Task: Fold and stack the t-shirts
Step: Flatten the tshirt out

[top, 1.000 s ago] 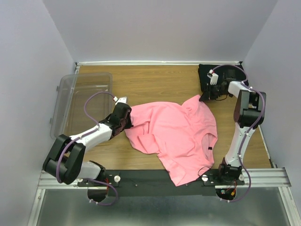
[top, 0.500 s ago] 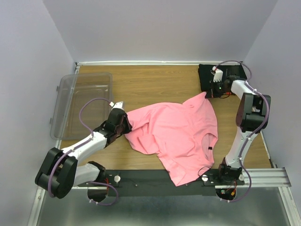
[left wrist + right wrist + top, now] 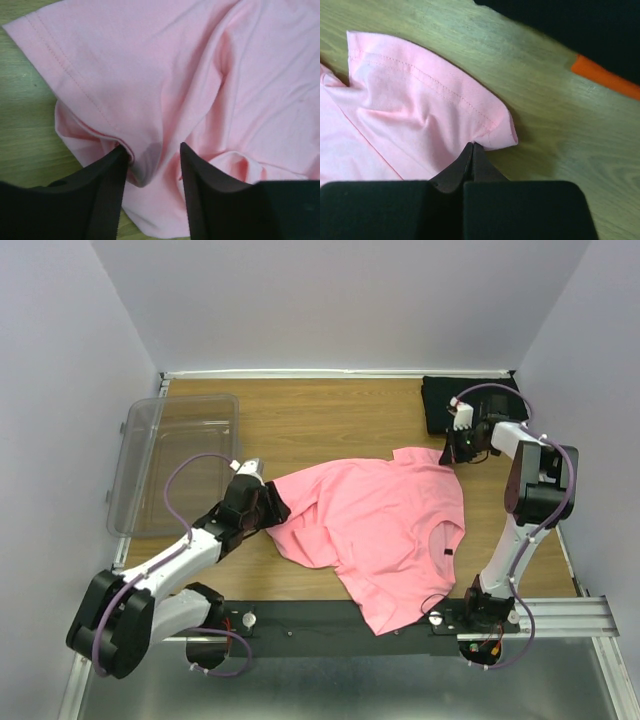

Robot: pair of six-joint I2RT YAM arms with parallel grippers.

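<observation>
Your bright pink soft cotton t-shirt (image 3: 385, 525) lies rumpled on the wooden tabletop (image 3: 330, 415). It looks light and limp, so grip the stitched hems. The right claw (image 3: 472, 146) is pinched together on one sleeve hem. The left claw (image 3: 151, 152) stands apart, straddling bunched cloth at the bottom hem.

Your top camera looks down from above and behind the arm bases and takes in the whole brown wooden table (image 3: 330, 420). The left wrist camera sits close behind the left hand (image 3: 152, 155), and the right wrist camera close behind the right hand (image 3: 472, 145). Each one faces forward and down at very near range. All three views share the bright pink cotton t-shirt (image 3: 390, 520).
</observation>
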